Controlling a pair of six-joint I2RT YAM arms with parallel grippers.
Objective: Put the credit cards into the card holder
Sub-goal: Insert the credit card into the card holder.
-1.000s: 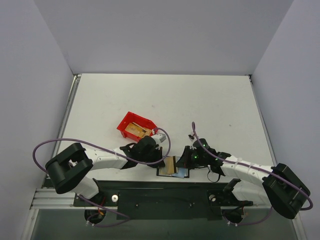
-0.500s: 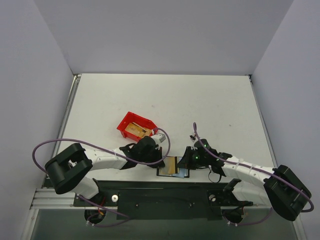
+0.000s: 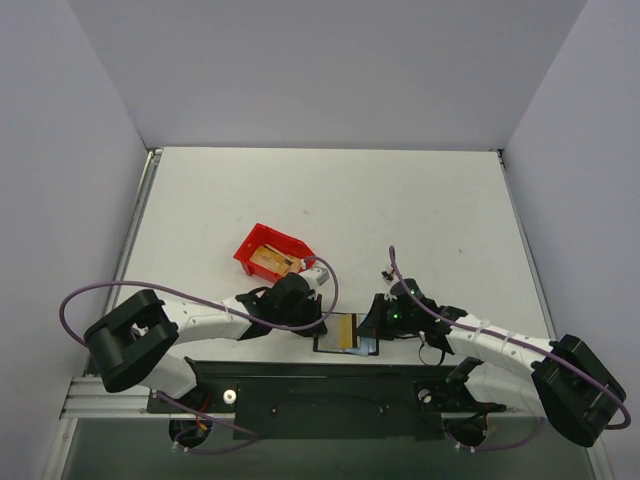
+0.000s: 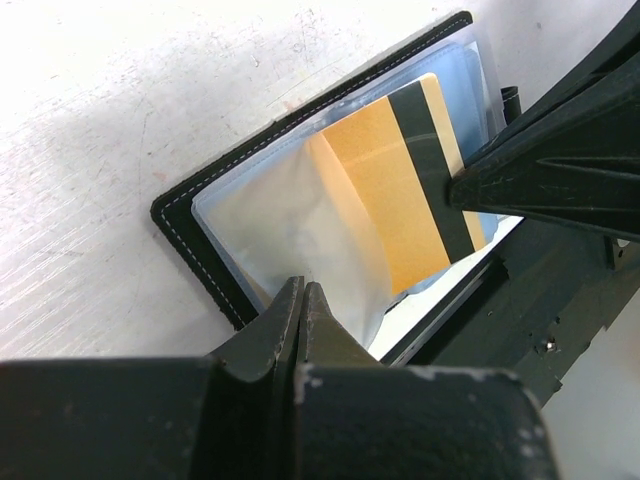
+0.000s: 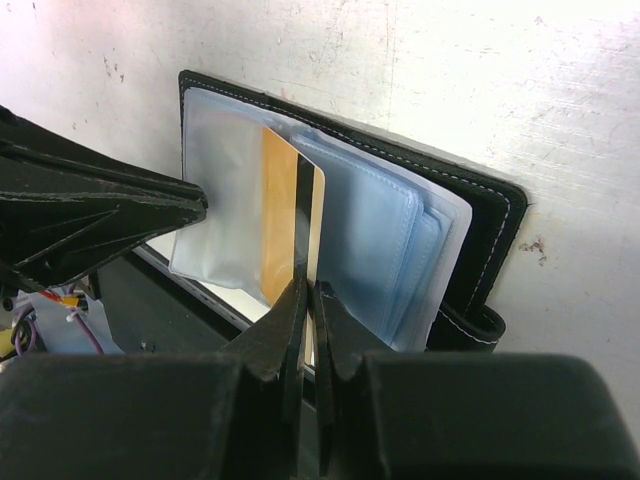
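On the bench (image 3: 400, 200), furthest left, we see a red bin (image 3: 245, 253) holding gold credit cards (image 3: 268, 262). The left end effector (image 4: 301, 297) is pressed together at the edge of a clear sleeve (image 4: 270, 220); we cannot tell whether it pinches it. The open card holder (image 4: 190, 250) lies at the bench's near edge. The wrist and top views show its pale blue pockets (image 5: 375, 235). The right end effector (image 5: 306, 290) pinches a striped credit card (image 5: 285, 200) lying partly under the sleeve.
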